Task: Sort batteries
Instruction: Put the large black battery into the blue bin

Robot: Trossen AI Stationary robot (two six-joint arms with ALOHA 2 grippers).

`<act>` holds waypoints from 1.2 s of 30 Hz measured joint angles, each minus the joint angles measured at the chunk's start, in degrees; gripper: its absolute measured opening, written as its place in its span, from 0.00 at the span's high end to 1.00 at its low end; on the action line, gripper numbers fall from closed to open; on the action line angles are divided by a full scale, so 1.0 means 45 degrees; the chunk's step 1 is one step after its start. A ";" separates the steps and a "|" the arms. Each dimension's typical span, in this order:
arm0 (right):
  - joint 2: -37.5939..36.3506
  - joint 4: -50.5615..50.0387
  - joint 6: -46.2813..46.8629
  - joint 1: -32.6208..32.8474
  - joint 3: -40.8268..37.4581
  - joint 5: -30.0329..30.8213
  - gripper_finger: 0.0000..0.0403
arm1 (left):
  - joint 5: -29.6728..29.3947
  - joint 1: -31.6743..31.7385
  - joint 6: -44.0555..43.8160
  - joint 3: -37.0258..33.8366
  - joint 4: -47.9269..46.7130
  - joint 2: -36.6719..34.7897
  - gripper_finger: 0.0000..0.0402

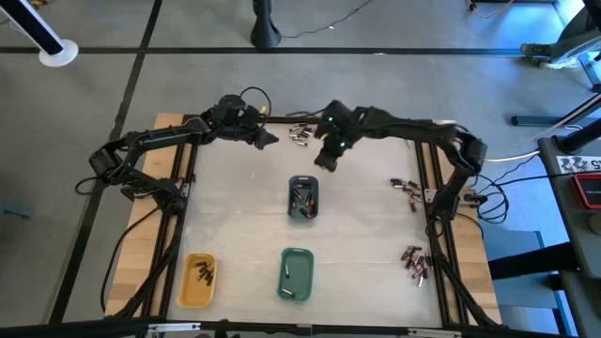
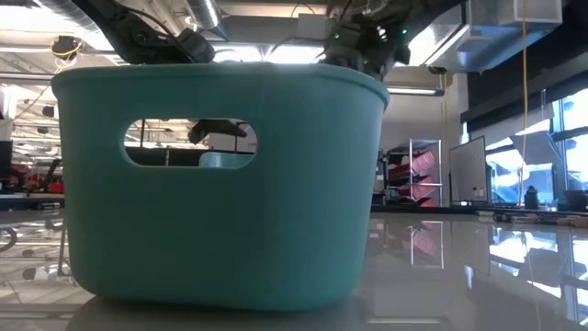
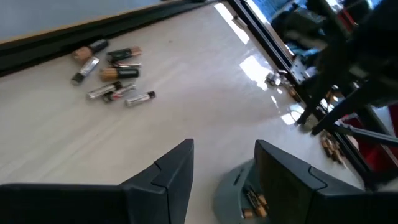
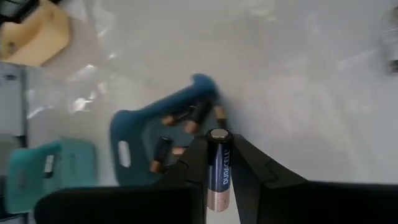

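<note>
You are working on a pale counter [image 1: 235, 207] that carries three small trays: a grey-blue tray [image 1: 302, 198] in the middle, a green tray [image 1: 296, 273] nearer the front edge, and a yellow tray [image 1: 198, 280] off to the front left. Your right hand [image 4: 219, 163] is clamped on a single battery [image 4: 218, 168], a blue-and-copper cell held between the two fingers, and it hangs above the counter just beyond the grey-blue tray, which already holds several copper-tipped cells. So the step in hand looks like the carry: one cell picked and on its way to a tray.

Your next move, as I judge it, is to bring that hand over the grey-blue tray's opening, lower it, and only then let go, so the cell drops inside the rim and does not roll off across the counter.

Your left hand [image 3: 221, 177] waits with its fingers apart and empty, near the far-edge pile of batteries [image 3: 112, 71]. More loose cells [image 1: 406, 186] lie along the right side.
</note>
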 joint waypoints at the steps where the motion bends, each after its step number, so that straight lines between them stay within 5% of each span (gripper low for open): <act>1: 0.0196 0.0228 0.0277 0.0132 0.0000 -0.0301 0.90 | 0.0132 -0.0003 0.0086 0.0000 -0.0003 0.0001 0.60; 7: 0.0886 0.1459 0.1599 0.0569 0.0000 -0.1119 0.89 | 0.0915 -0.0005 0.0639 0.0000 -0.0049 0.0005 0.60; 19: 0.1740 0.1638 0.2965 0.2250 0.0000 0.1901 0.89 | 0.2903 -0.0005 0.2277 -0.0005 -0.0931 0.0010 0.60; 26: 0.1757 0.1569 0.3437 0.2711 0.0000 0.2851 0.89 | 0.3203 -0.0005 0.2634 -0.0005 -0.1501 0.0010 0.60; 36: 0.1785 0.1453 0.1980 0.2498 0.0000 0.2297 0.89 | 0.2853 -0.0005 0.1637 -0.0005 -0.1541 0.0010 0.60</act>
